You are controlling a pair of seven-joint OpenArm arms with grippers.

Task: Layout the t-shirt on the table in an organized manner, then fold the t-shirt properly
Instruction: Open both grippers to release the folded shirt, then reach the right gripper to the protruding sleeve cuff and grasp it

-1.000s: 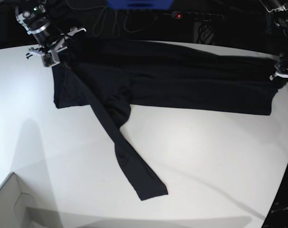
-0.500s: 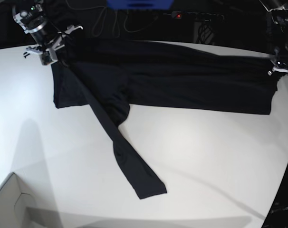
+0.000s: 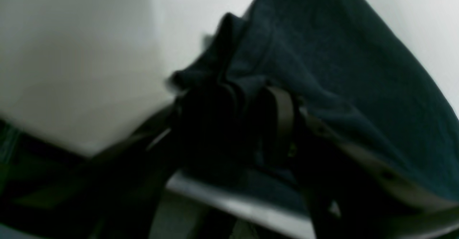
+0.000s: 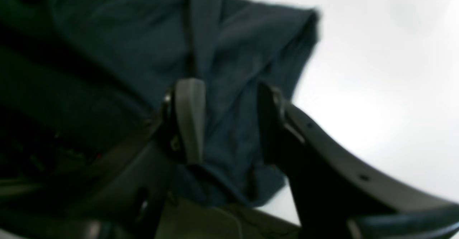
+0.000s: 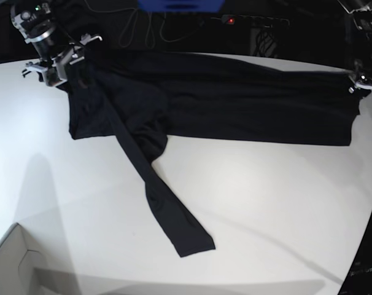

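The t-shirt (image 5: 235,104) lies along the upper part of the base frame on the white counter (image 5: 266,203), its body stretched in a wide band from upper left to the right edge; one long strip of cloth trails down toward the lower centre, twisted and narrow. The right gripper (image 4: 229,120), at upper left in the base view, stands with its jaws spread, cloth lying between them but not pinched; the left gripper (image 3: 236,124), at the right edge, is blurred and dark, so I cannot tell whether it pinches the bunched hem or has let go. The fabric looks thin, limp and light; it will sag, bunch and drag rather than slide flat; I judge the best holds to be the corners and seams, taken shallowly, with the trailing strip straightened first.
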